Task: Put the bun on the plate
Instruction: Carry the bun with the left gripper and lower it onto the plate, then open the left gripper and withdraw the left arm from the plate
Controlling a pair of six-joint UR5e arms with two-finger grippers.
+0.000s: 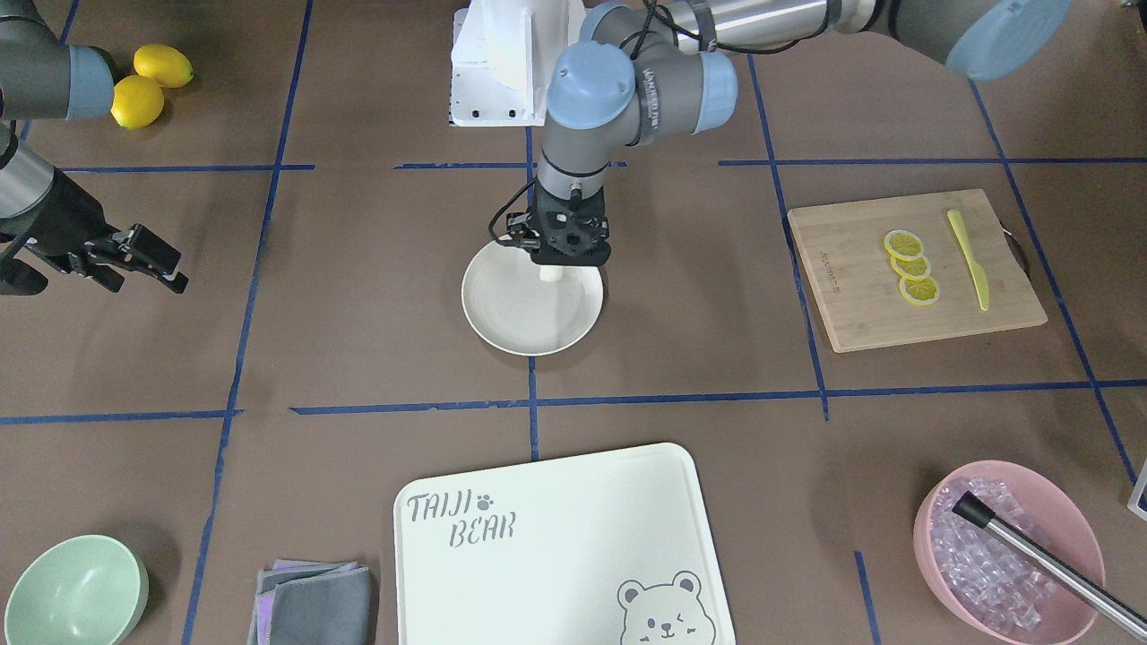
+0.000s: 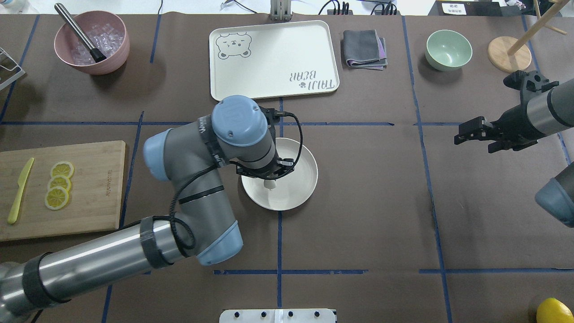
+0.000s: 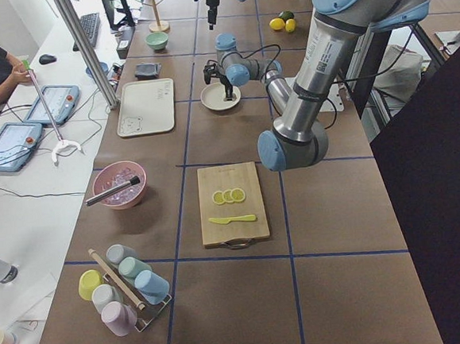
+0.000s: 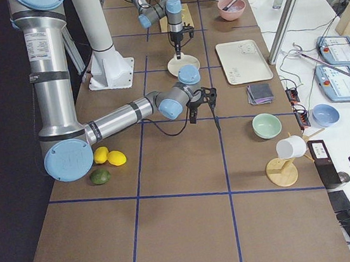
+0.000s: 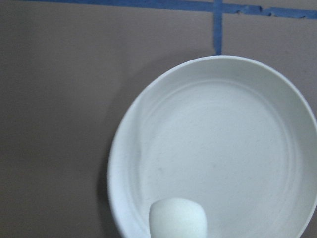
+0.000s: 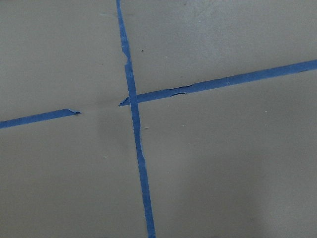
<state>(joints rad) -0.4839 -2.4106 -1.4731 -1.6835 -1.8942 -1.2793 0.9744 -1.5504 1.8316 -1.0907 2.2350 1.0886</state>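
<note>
The cream-white plate sits at the table's middle on the brown cover. My left gripper points straight down over the plate's robot-side part. It is shut on the small white bun, which hangs a little above the plate's surface. The wrist and gripper body hide the fingers. My right gripper hovers open and empty far off to the robot's right, over bare table.
A bear-print tray, folded grey cloth and mint-green bowl line the far side. A pink bowl of ice and a cutting board with lemon slices and a yellow knife lie on the left. Whole lemons lie near the right arm.
</note>
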